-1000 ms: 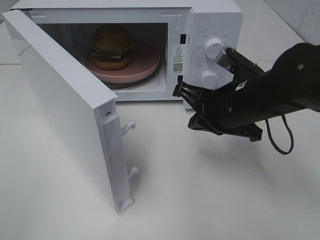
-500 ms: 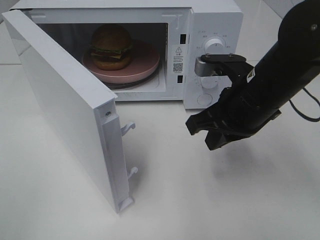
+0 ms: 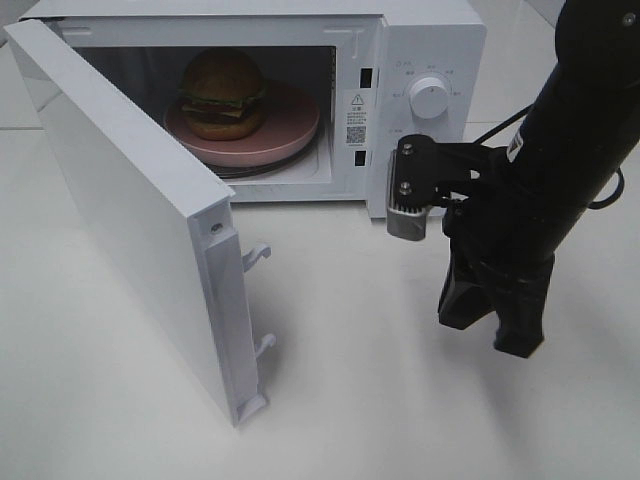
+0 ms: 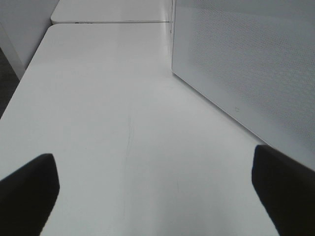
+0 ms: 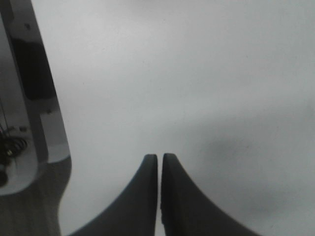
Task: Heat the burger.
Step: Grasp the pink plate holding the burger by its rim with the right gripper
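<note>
Exterior high view: the burger (image 3: 222,93), with a glossy domed brown bun over green lettuce and dark layers, sits in the upper left of the frame on a flat round pink plate (image 3: 292,135) inside the white microwave (image 3: 430,40). The smooth rectangular door (image 3: 120,230) stands swung open toward the lower left, with two hook latches on its free edge. One round white knob (image 3: 429,97) shows on the control panel. The matte black right gripper (image 3: 497,335) points down at the white table (image 3: 380,410), right of centre, fingers pressed together on nothing; its silver camera block (image 3: 408,195) overlaps the lower panel. The left gripper (image 4: 155,187) hangs spread wide over bare tabletop.
</note>
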